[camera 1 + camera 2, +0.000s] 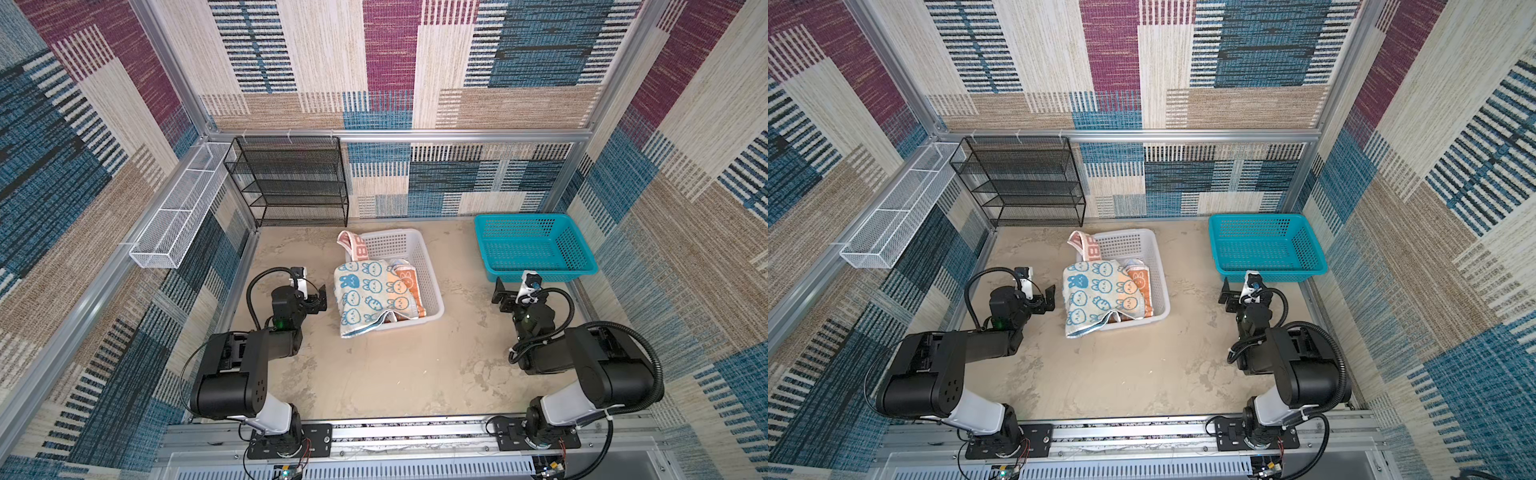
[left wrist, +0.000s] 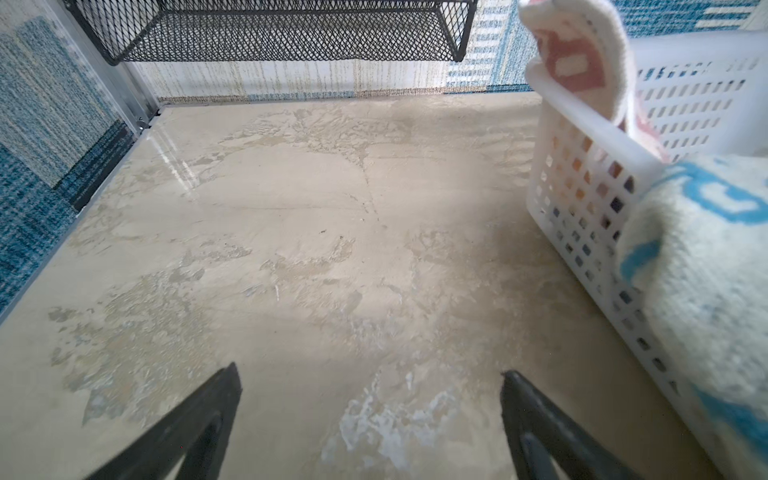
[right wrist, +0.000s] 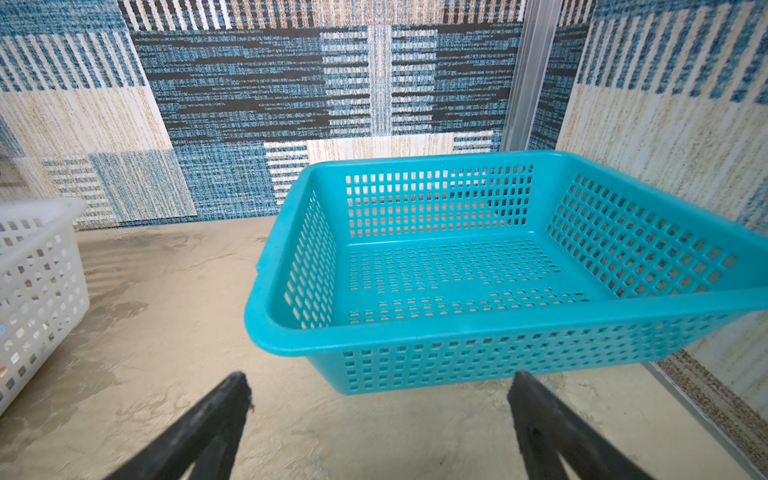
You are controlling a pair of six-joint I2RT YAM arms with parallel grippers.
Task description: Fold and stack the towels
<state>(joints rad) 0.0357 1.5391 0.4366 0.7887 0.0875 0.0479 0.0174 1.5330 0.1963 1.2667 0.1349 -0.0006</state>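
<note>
Near the side edges of the table, your left gripper and right gripper hover released and empty, presumably because the towels lie heaped unfolded in the white basket between them, while the teal basket waits bare at the far right corner.

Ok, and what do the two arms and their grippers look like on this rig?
The left arm and right arm both have boxy black housings, a white link near the base, a small green light by the wrist and a looping ribbed black cable. Each carries a white wrist camera. The left gripper and right gripper have flat, black, tapering fingers.
</note>
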